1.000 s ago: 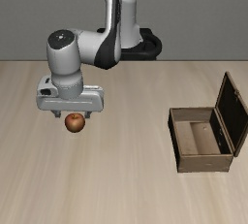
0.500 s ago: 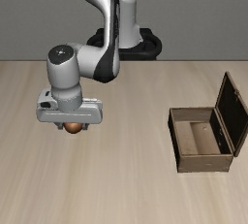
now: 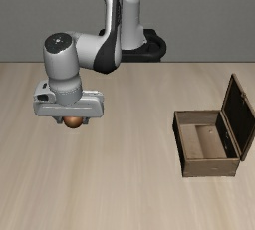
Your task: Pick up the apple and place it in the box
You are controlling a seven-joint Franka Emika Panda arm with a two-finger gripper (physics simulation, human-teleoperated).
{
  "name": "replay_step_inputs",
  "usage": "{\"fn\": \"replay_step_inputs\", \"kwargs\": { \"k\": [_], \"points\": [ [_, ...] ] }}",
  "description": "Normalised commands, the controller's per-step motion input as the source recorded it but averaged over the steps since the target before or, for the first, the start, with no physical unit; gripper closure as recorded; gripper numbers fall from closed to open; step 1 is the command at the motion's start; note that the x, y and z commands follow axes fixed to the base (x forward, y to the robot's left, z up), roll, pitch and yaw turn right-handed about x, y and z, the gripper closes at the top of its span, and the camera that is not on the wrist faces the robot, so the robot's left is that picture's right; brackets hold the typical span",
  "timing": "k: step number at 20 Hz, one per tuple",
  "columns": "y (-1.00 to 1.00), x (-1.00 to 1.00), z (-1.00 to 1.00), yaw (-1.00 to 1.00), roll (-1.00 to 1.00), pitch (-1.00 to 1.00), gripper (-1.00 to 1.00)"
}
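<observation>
The apple [image 3: 72,123] is a small red-brown fruit tucked under the white hand of the arm at the exterior view's left. My gripper [image 3: 71,120] points down and is shut on the apple, whose top is hidden by the hand. The fruit hangs just above the wooden table [image 3: 129,184]. The box [image 3: 207,144] is a dark brown wooden case at the exterior view's right, far from the gripper. Its lid [image 3: 237,111] stands open and its inside looks bare.
The robot's dark base [image 3: 144,45] stands at the far edge of the table. Bare wood lies between the gripper and the box. The upright lid is on the box's right side.
The gripper dropped down over the apple, then rose again. The apple has come up with it and shifted slightly toward the exterior view's left.
</observation>
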Motion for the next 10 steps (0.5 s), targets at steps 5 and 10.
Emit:
{"fn": "replay_step_inputs", "kwargs": {
  "k": [5, 10],
  "points": [
    [0.0, 0.0, 1.0, 0.0, 0.0, 0.0, 1.0],
    [0.0, 0.0, 1.0, 0.0, 0.0, 0.0, 1.0]
  ]
}}
